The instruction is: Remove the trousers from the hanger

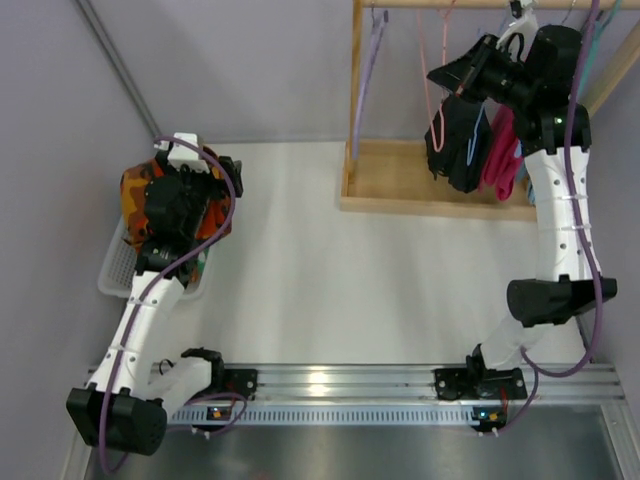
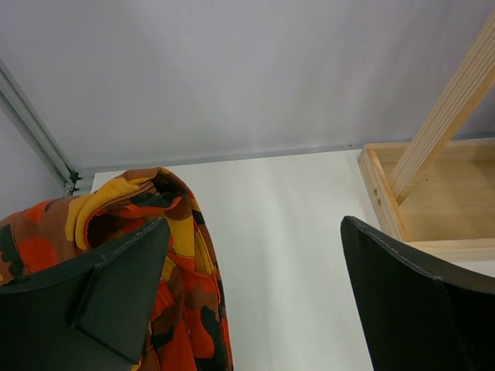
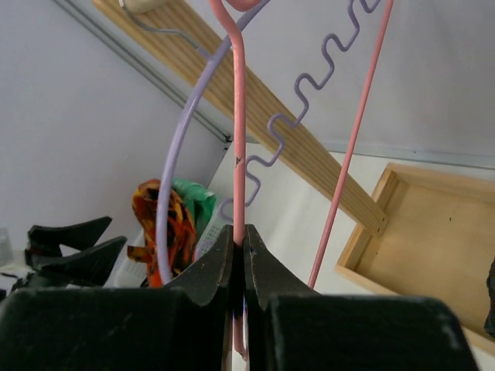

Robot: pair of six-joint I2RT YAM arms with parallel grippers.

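Where right fingers (image 3: 205,274) pinch the pink hanger (image 3: 240,116), its wire is hidden.

No text, label or number can be read anywhere

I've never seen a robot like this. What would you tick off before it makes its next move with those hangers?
1. Right fingers clamped on the pink hanger: ok.
2. Left fingers wide open, holding nothing: ok.
3. Orange camouflage garment lying in the basket, free of the left fingers: ok.
4. Dark trousers off their hanger: not ok, they hang at the wooden rack.
5. Purple hanger clear of the right grip: cannot tell, its wire runs close beside the fingers.
6. Pink hanger being the one that carries the trousers: cannot tell.
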